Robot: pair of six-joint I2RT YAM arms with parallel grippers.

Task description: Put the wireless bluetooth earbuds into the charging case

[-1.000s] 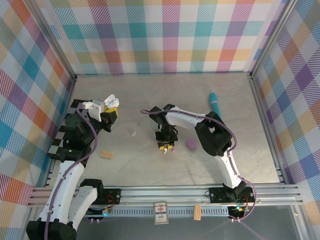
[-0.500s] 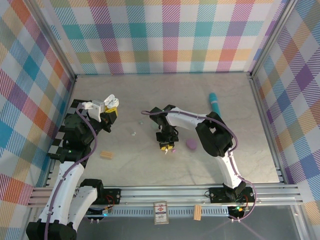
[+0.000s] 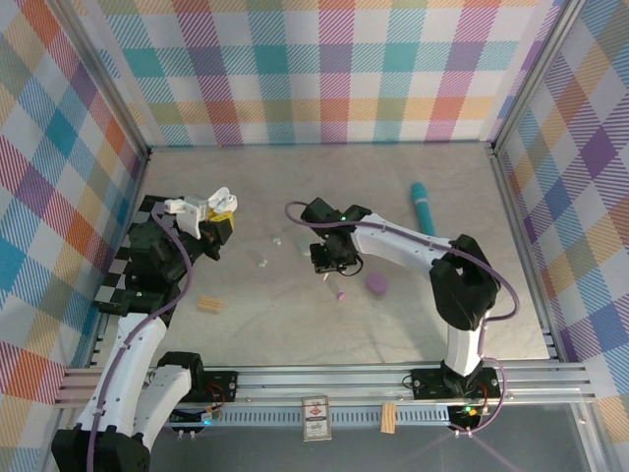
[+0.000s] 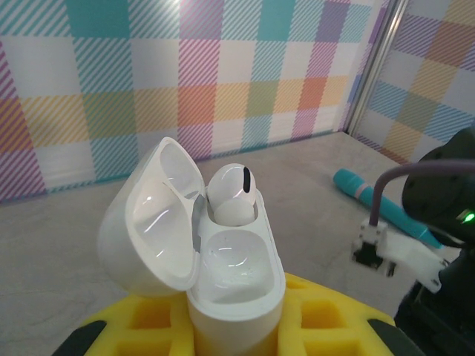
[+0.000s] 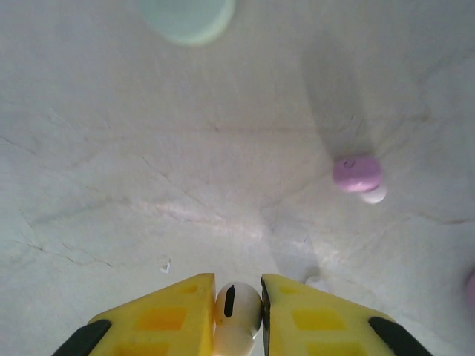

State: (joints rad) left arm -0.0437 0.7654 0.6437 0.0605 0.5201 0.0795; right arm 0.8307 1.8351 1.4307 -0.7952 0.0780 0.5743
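Well right of the open case [image 4: 236, 276], the right gripper [image 5: 237, 295] has lifted away from the pink earbud [image 5: 357, 173], its fingers pinching a white earbud [image 5: 237, 310]. The left gripper [image 4: 234, 335] clamps the case, which has a seated earbud [image 4: 231, 194] in one slot, so the carry across likely comes next.

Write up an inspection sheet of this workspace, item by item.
Surface: grey stone-look table, no spills seen.
Job's things: open white charging case with a seated earbud in the far slot, near slot empty; white held earbud; pink earbud lying loose on the table.
Clutter: purple case, teal cylinder, wooden block, small pale bits.
Grippers: left pincer shut on the charging case; right pincer shut on the held earbud.
Cables: purple cable looped along each arm.
Surroundings: plaid walls, metal rail at the near edge.
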